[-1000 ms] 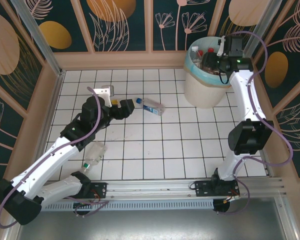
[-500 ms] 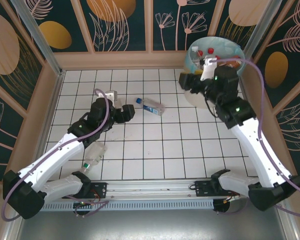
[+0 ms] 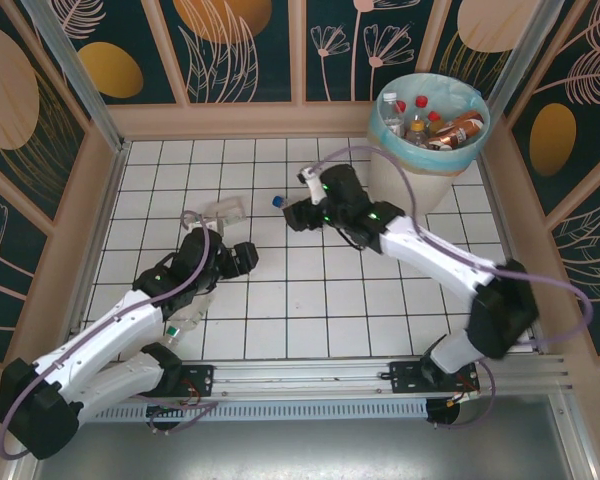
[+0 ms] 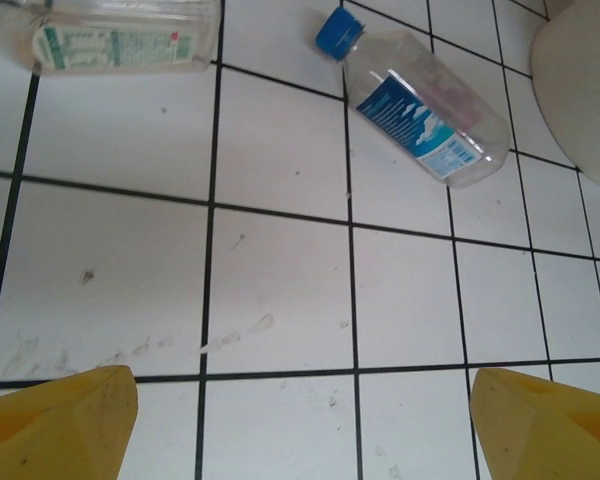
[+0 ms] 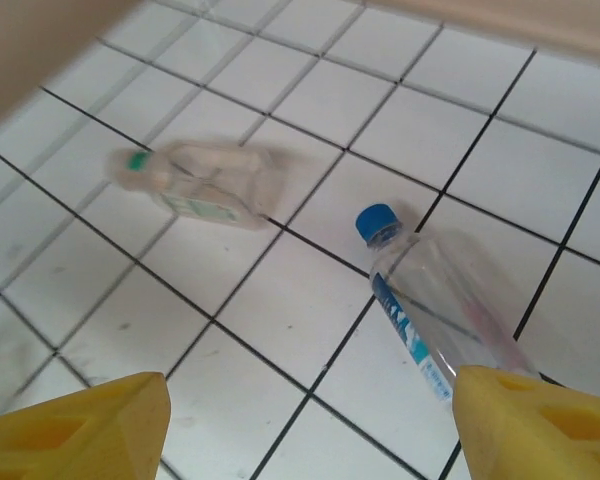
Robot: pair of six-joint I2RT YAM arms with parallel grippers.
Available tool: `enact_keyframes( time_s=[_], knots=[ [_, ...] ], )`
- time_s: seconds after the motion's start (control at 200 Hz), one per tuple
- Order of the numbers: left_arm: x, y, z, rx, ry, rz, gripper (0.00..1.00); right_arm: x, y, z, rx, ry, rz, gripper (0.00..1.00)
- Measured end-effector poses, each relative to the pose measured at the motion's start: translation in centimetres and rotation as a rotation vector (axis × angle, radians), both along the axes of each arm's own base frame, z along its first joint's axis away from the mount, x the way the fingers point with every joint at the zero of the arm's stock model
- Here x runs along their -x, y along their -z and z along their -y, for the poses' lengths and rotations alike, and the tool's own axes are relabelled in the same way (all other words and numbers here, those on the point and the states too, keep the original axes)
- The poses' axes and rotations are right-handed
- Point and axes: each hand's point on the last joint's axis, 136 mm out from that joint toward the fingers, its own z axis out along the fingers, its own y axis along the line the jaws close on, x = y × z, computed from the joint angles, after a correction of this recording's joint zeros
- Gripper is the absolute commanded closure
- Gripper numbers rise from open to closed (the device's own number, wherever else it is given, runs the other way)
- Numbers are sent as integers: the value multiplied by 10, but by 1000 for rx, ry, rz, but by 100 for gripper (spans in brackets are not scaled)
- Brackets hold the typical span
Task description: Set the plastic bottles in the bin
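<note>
Left gripper (image 4: 300,435): you hold it spread wide, empty, over bare tiles (image 4: 280,290).
Right gripper (image 5: 310,440): yours is spread wide, empty, close over the blue-capped bottle (image 5: 445,310).
Position: that bottle lies flat near the bin (image 3: 430,182).
Green-capped bottle (image 5: 200,180): lying flat nearby, not touching.
Bin contents: several bottles (image 3: 430,125) inside.

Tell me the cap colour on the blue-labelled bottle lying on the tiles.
Blue; the cap shows best in the left wrist view.
</note>
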Motion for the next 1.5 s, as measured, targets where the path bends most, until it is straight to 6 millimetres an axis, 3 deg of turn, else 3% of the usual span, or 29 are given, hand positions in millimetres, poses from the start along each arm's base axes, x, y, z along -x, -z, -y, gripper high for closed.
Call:
enact_keyframes(
  time_s=[0.11,0.28,0.495,0.601,0.746,1.061,1.256,1.501],
  knots=[
    [2,0,-1,12,-9,-1,14,-33,30,-21,97,13,-34,25],
    [2,4,-1,3,-9,-13,14,-77,61,-51,210,17,-63,26],
    [1,8,-1,-5,-8,-22,14,-115,99,-78,307,8,-109,29],
    [2,6,-1,-2,-6,-16,14,-121,122,-79,353,6,-148,31],
    [2,-1,-1,12,-6,5,14,-121,145,-64,417,18,-197,32],
    [4,7,-2,-1,3,-8,14,-130,153,-40,468,9,-215,43],
    [3,8,0,3,7,-8,14,-128,163,-43,475,-25,-234,45],
    [2,6,1,6,11,-2,13,-127,160,-49,435,-52,-252,45]
  ],
)
